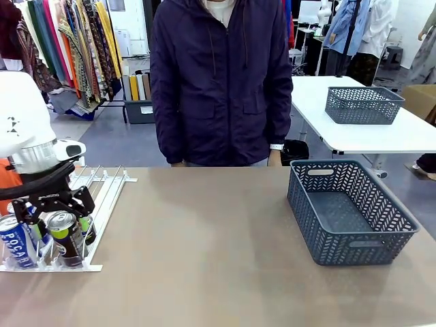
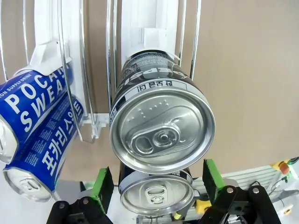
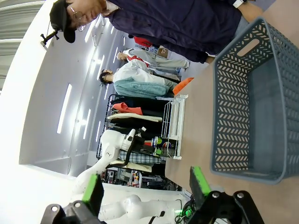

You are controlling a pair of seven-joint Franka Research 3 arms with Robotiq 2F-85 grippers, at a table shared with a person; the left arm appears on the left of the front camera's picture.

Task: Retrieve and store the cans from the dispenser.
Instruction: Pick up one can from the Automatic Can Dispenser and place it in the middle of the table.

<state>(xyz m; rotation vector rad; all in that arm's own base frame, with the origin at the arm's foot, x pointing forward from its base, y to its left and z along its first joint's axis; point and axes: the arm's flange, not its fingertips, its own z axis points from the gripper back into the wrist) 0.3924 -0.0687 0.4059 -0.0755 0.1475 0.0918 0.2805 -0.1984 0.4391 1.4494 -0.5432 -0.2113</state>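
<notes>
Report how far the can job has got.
Done: nothing yet; the grey basket holds no can. In hand: the left claw hangs open over the black cans at the front of the dispenser, gripping nothing. Left: those and the Pocari cans all need lifting out and storing.

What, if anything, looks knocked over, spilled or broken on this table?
Nothing stands out. The cans stand upright in the lanes of the white dispenser, the grey lattice basket sits level on the table, and no spill or dent shows.
</notes>
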